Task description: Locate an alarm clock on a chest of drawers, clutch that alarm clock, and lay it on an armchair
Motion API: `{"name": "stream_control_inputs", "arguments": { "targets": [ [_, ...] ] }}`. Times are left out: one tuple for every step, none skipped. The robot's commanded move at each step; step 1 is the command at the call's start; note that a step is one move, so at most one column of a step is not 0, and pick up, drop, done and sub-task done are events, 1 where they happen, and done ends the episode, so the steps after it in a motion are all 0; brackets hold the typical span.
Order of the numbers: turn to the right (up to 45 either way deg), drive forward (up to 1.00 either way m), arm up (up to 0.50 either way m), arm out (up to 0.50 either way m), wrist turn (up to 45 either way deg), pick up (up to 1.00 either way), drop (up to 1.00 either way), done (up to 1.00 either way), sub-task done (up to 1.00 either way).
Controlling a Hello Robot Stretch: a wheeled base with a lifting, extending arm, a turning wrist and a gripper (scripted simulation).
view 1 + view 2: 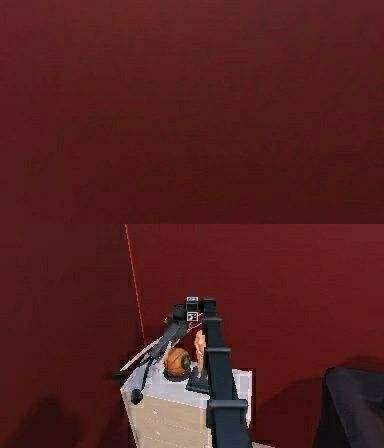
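Note:
A pale wooden chest of drawers [170,416] stands in a corner of dark red walls in the arm side view. On its top sits a small round orange thing [178,362], with a slim pinkish upright thing [201,348] next to it. The dark arm rises over the chest, and the gripper [128,382] slants down to the left past the orange thing. Its fingers end near the chest's left top edge. I cannot tell whether it holds anything. A dark armchair [350,409] shows at the lower right.
A dark red wall [192,112] stands close ahead in the forward view. In the arm side view the red walls meet in a corner [132,284] behind the chest. A strip of floor lies between the chest and the armchair.

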Motion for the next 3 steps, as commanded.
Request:
{"name": "stream_control_inputs", "arguments": {
  "targets": [
    [0.0,0.00,0.00,0.00,45.0,0.00,0.00,0.00,0.00],
    [0.0,0.00,0.00,0.00,45.0,0.00,0.00,0.00,0.00],
    [0.0,0.00,0.00,0.00,33.0,0.00,0.00,0.00,0.00]
  ]
}}
